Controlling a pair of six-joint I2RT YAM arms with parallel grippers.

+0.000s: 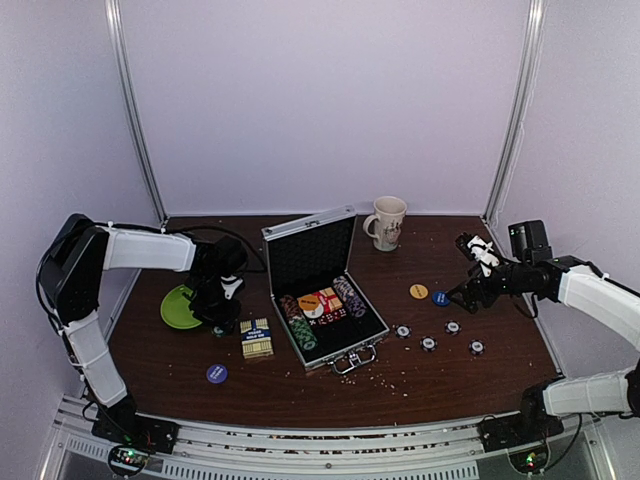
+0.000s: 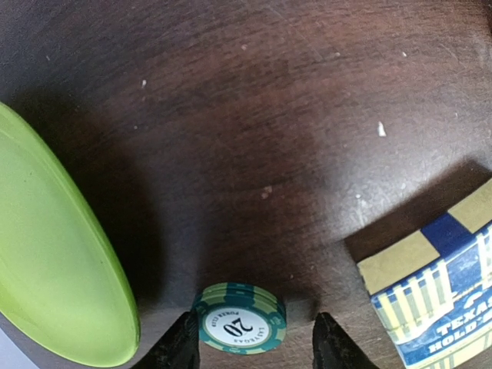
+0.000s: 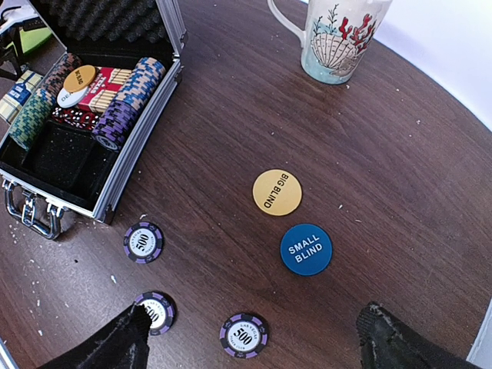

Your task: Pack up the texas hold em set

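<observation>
The silver briefcase [image 1: 372,330] lies open mid-table with chip rows and a dealer button inside; it also shows in the right wrist view [image 3: 146,127]. My left gripper [image 2: 252,342] is open and low over the table, its fingers on either side of a small stack of green 20 chips [image 2: 240,319]. The blue and yellow card deck box [image 2: 438,292] lies just to the right of it [image 1: 257,338]. My right gripper [image 3: 254,346] is open above four purple 500 chips [image 3: 244,335], with the yellow BIG BLIND button [image 3: 277,192] and the blue SMALL BLIND button [image 3: 306,249] beyond.
The green plate [image 1: 178,308] lies left of my left gripper [image 1: 218,325], its rim close to the left finger [image 2: 54,269]. The beige mug [image 1: 387,221] stands behind the case. Another blue button [image 1: 217,373] lies near the front left. White crumbs dot the table.
</observation>
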